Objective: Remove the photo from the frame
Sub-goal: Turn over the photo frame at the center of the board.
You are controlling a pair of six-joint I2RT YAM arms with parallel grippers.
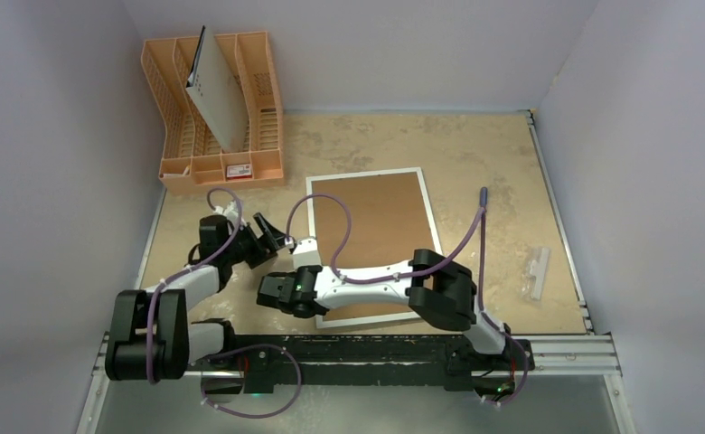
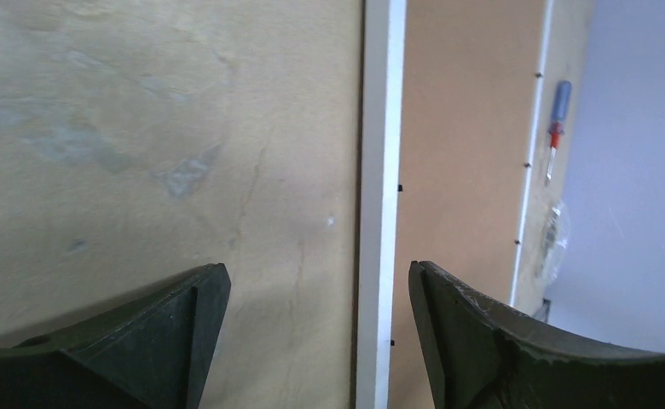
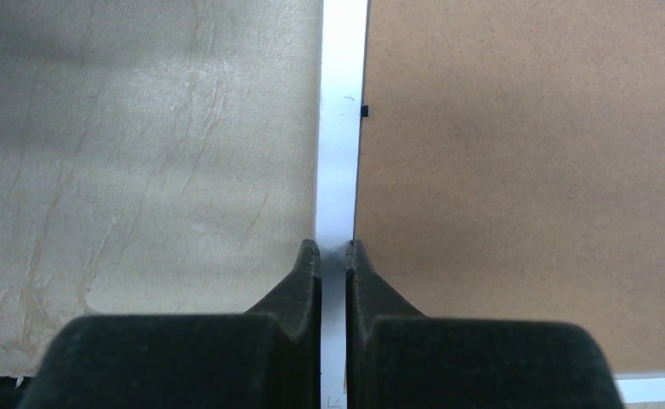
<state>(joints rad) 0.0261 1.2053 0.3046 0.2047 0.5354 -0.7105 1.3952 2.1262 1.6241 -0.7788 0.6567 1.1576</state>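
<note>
From above, the frame (image 1: 385,212) lies face down in the middle of the table (image 1: 475,154), brown fibreboard back up inside its narrow white border. The photo does not show anywhere, so it is most likely inside, under the backing. I judge the task to be at its opening step: backing on, nothing lifted out. Both arms work the frame's left side. The left gripper (image 1: 272,237) stands just beside the border, and the right gripper (image 1: 267,294) is nearer the near corner.

The table is mottled beige like stone, boxed in by plain pale grey walls (image 1: 376,45). An orange plastic rack (image 1: 263,108) at the far left holds a grey-white perforated board (image 1: 215,95), and a small clear plastic piece (image 1: 538,271) lies well apart to the right.

In the left wrist view, the jaws are spread wide and hold nothing, with the white border running between them. A small grey-handled tool (image 2: 559,106) lies beyond the frame's right edge.

In the right wrist view, the jaws are pressed together over the white border, right by the backing's edge, and appear to grip nothing. A small black tab (image 3: 365,111) sits further along that seam — such tabs probably need freeing first.
</note>
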